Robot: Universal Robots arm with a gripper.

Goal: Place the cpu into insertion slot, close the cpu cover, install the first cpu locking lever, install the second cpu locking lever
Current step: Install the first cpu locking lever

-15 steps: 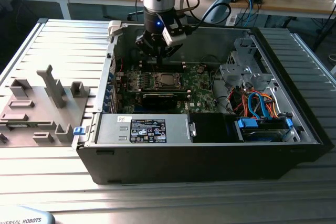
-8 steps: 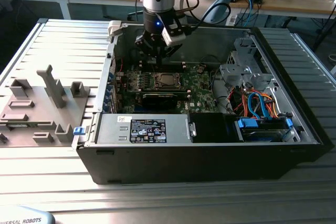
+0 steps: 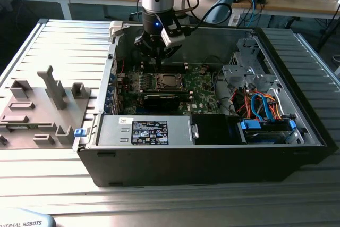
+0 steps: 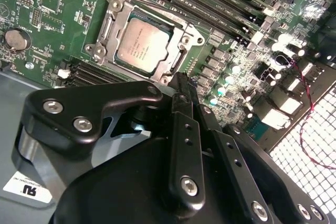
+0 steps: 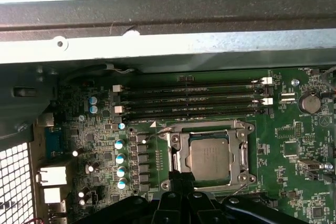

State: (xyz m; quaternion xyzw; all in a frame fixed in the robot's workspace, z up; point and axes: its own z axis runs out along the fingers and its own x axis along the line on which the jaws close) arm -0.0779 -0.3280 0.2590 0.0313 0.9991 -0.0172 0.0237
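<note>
Broadly, the open black desktop computer case (image 3: 212,152) is lying on the ribbed grey metal table (image 3: 64,46), with the green circuit board (image 5: 294,145) sitting flat on its floor. The black-fingered gripper (image 3: 158,57) on the silver arm is hanging inside the case over the board's far edge, and its fingers (image 4: 184,103) are pressed together with nothing between them, their tips hovering just beside the socket's rim. The thin square silvery metal cpu cover (image 4: 113,11) is lying closed around the chip. The square dark insertion slot (image 5: 210,156) is sitting beside the row of long black memory slots (image 5: 189,98). The small flat silver-grey cpu (image 4: 142,45) is resting seated inside that slot, its metal top showing through the cover's cut-out.
</note>
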